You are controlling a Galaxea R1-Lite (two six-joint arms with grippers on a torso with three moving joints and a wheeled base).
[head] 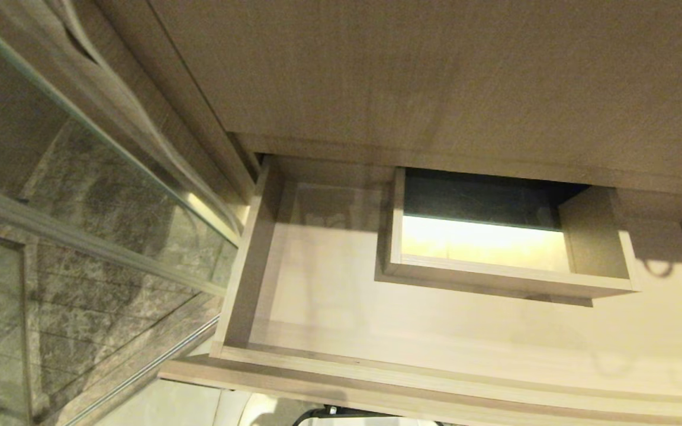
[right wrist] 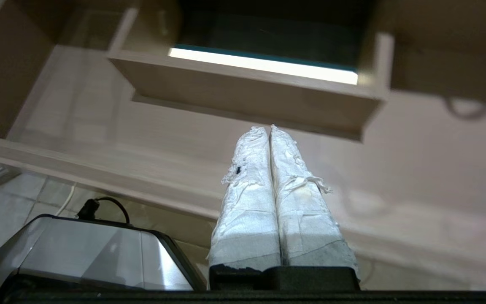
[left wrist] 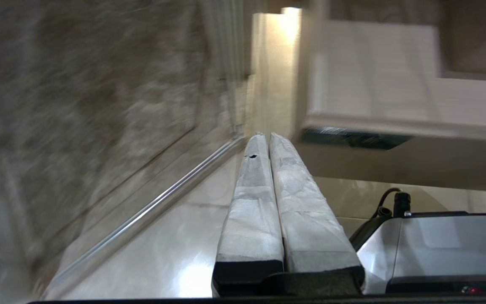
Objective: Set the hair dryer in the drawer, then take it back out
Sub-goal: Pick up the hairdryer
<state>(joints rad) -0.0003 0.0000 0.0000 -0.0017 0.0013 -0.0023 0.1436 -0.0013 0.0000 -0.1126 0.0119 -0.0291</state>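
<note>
- The drawer (head: pixel 317 307) stands pulled open below the taller wood-grain panel (head: pixel 436 77): wide, shallow, light-brown, with a plain front.
- A rectangular boxed cutout (head: pixel 495 278) sits at its mid-back.
- No hair dryer shows in any view.
- The left gripper (left wrist: pixel 264 137), fingers pressed together and empty, hangs below the drawer.
- The right gripper (right wrist: pixel 268 128), 2 fingers likewise closed on nothing, hangs before the drawer front.

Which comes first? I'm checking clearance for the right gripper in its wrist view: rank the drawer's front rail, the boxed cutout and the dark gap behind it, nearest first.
From the shut right gripper:
1. Drawer front rail, crossing just beneath the fingers.
2. Boxed cutout, straight ahead at mid-back.
3. Dark gap, beyond the cutout's wall.
</note>
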